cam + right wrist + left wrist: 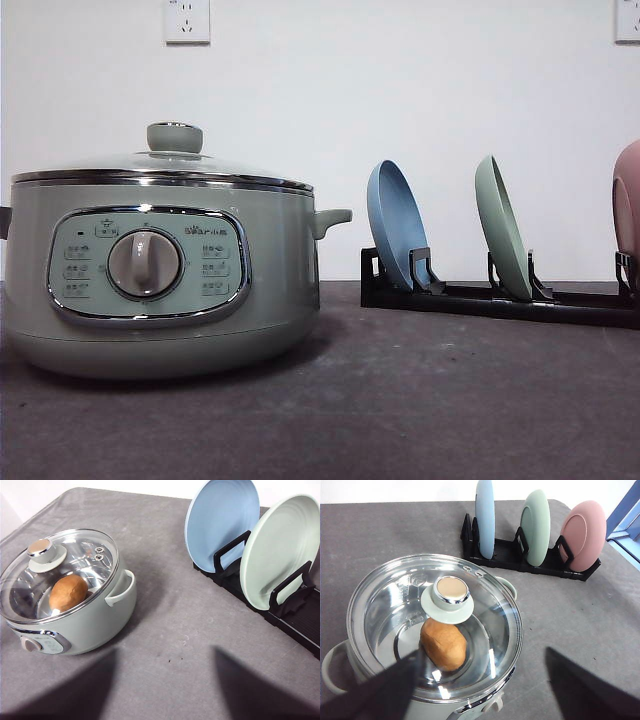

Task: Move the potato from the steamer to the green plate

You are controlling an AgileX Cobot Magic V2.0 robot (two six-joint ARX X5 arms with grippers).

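Grey table: potato lies under the steamer glass lid, ahead and to the left of the spread-open left gripper; right gripper, also open, hangs farther off; green plate racked upright

The steamer had a smooth, softly glossy pale-green shell, with bright chrome trim around its panel and rim. Its lid was clear glass, and the inner bowl looked like polished metal. The potato had smooth, matt skin. The green plate looked smooth with a faint sheen. The rack seemed black plastic. The worktop was matt, cloth-like grey.
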